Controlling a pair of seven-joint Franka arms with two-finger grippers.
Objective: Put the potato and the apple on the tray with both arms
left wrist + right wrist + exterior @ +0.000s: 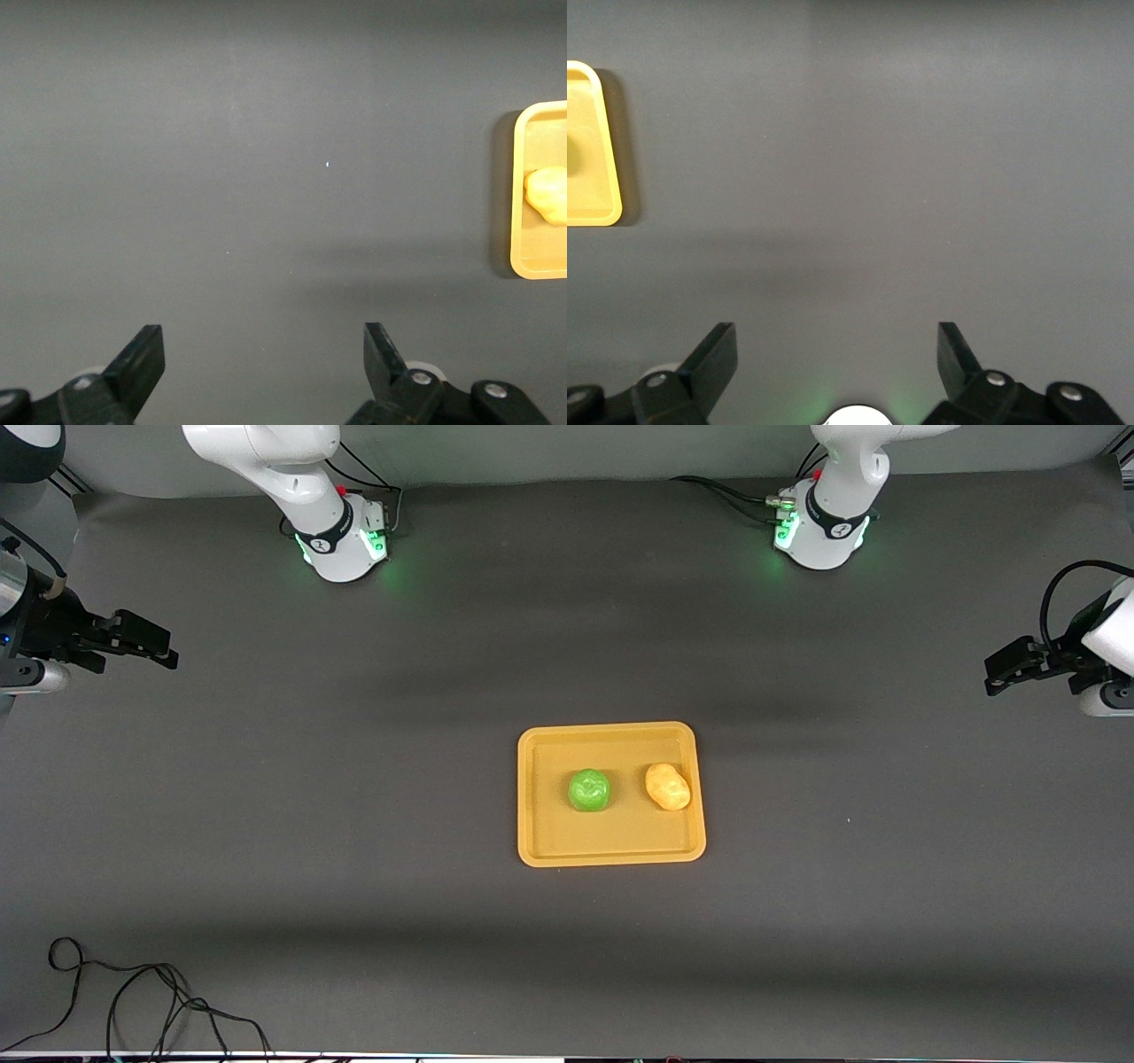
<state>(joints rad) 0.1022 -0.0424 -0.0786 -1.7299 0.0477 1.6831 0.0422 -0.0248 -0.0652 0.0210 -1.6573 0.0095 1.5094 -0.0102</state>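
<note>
Well apart from both hands, the tray is seen mid-surface, with the apple and the potato lying on it side by side, not touching. Left hand and right hand are held spread and empty over bare surface at their own ends.

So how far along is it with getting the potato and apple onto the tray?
It looks finished. The apple and potato both sit on the tray, side by side. Nothing is in hand: the left end effector and right end effector are open and empty over bare table at their own ends. Nothing appears left.
</note>
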